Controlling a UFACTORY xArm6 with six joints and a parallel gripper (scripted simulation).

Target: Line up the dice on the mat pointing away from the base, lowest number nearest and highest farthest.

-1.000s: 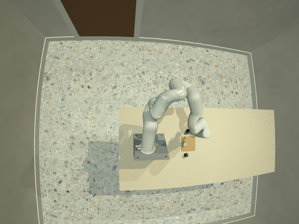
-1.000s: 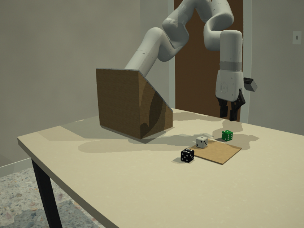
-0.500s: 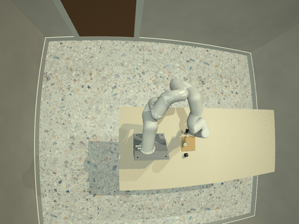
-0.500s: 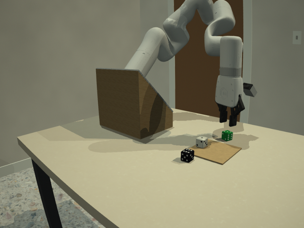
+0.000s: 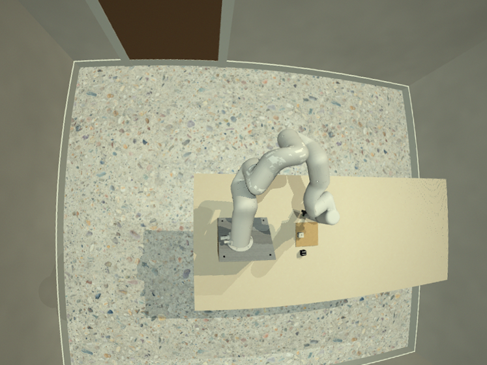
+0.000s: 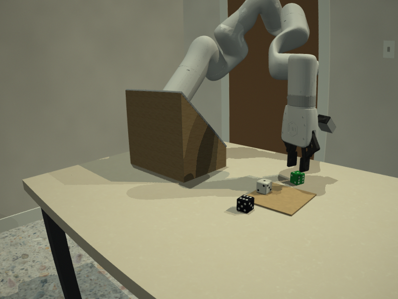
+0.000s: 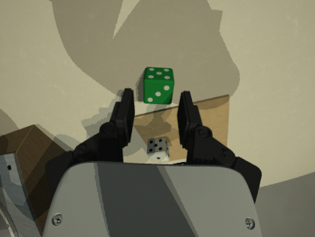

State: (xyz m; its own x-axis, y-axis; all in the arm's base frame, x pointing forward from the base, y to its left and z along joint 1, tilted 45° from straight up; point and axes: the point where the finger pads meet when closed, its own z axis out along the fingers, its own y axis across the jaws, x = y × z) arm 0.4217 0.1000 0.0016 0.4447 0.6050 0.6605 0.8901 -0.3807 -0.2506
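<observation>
A tan mat (image 5: 312,236) (image 6: 289,201) (image 7: 214,121) lies flat on the table. A white die (image 5: 300,234) (image 6: 264,186) (image 7: 157,145) sits at the middle of the mat's edge nearest the robot's base. A green die (image 6: 297,178) (image 7: 158,85) lies on the table just off the mat's edge. A black die (image 5: 302,252) (image 6: 245,203) lies on the table just off the opposite edge. My gripper (image 5: 303,213) (image 6: 298,163) (image 7: 156,101) is partly open and empty. It points down, with its fingertips just above the green die and not touching it.
The robot's base stands on a wood-sided block (image 6: 170,135) with a grey top plate (image 5: 245,244) at the table's left end. The table (image 6: 179,244) stretches away to the right of the mat. A brown door (image 6: 257,96) is behind the arm.
</observation>
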